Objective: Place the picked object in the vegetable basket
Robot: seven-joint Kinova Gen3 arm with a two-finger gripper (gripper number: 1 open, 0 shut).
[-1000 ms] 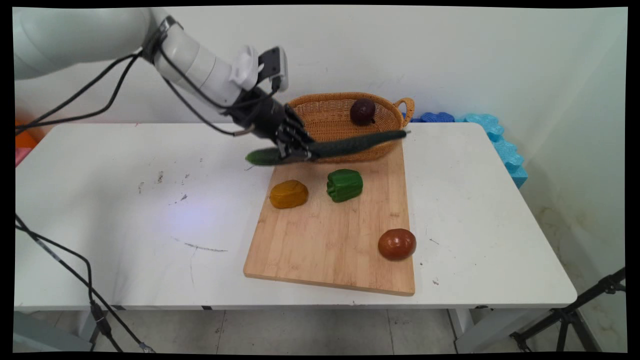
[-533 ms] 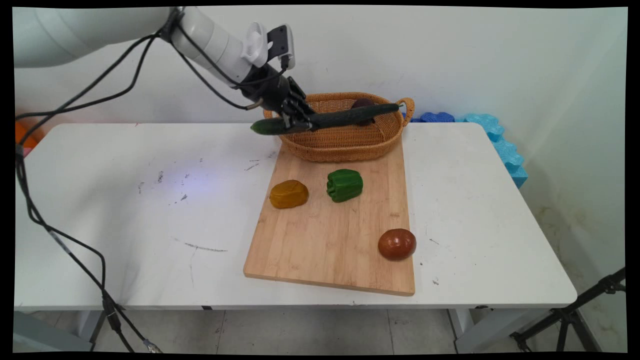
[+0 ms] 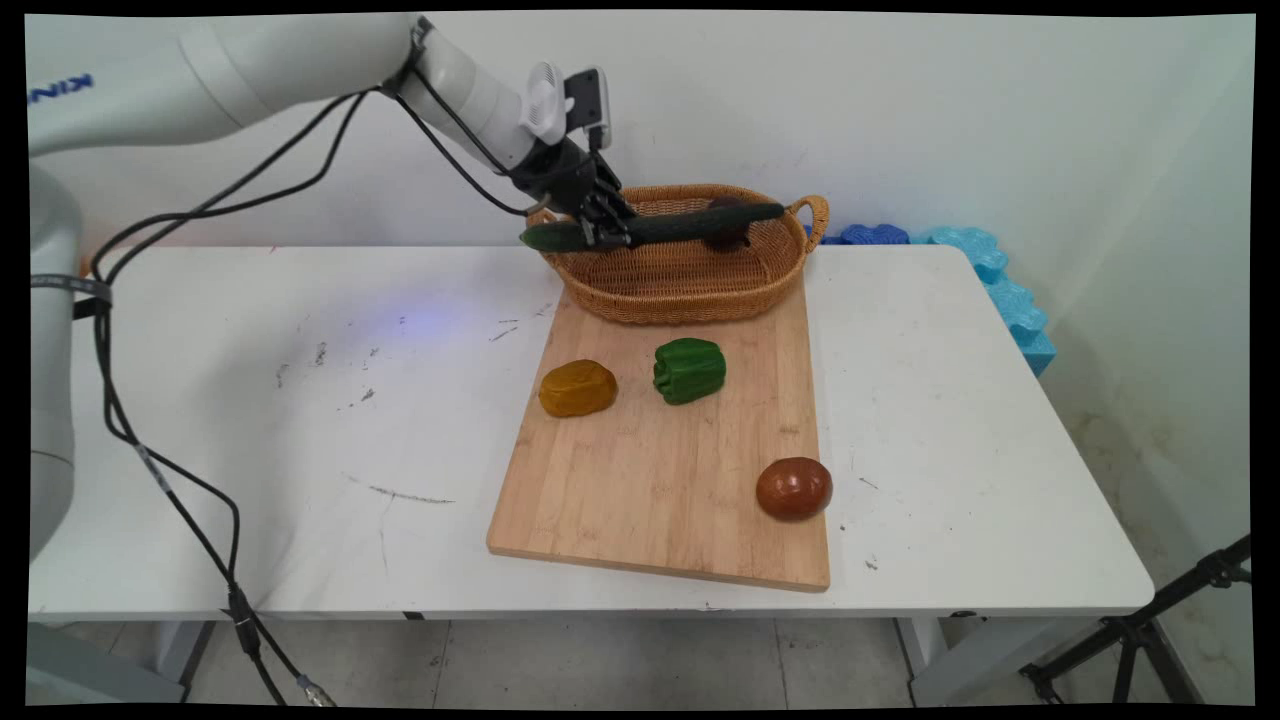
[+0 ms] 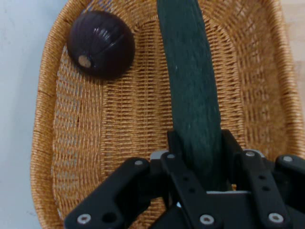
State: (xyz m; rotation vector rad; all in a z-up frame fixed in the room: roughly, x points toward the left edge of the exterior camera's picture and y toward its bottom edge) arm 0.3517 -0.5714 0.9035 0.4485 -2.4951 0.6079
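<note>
1. The black gripper (image 3: pixel 607 232) sits in the upper middle of the main view, above the left end of the wicker basket (image 3: pixel 640 290). Its jaws are closed on a long dark green cucumber (image 3: pixel 690 224).
2. The cucumber is held near its left end. It lies almost level across the basket's opening, its short stub sticking out left of the basket rim and its long part reaching right toward the basket's handle (image 3: pixel 815 215).
3. In the hand view the cucumber (image 4: pixel 190 90) runs from between the fingers (image 4: pixel 178 143) straight up to the top edge, above the woven basket floor (image 4: pixel 128 124).
4. A dark purple round vegetable, likely an onion (image 4: pixel 100 44), rests inside the basket in the upper left of the hand view, beside the cucumber and apart from it. In the main view it shows just behind the cucumber, right of the basket's centre.
5. The basket stands on the far end of a wooden cutting board (image 3: pixel 650 480) that fills the middle of the main view on the white table (image 3: pixel 250 400).
6. On the board, below the basket, lie a yellow-orange bell pepper (image 3: pixel 577 388) and a green bell pepper (image 3: pixel 689 370), near each other but not touching.
7. A reddish-brown tomato (image 3: pixel 794 488) lies near the board's lower right corner, well apart from the peppers.
8. Blue foam pieces (image 3: pixel 990 280) lie along the table's upper right edge by the wall.
</note>
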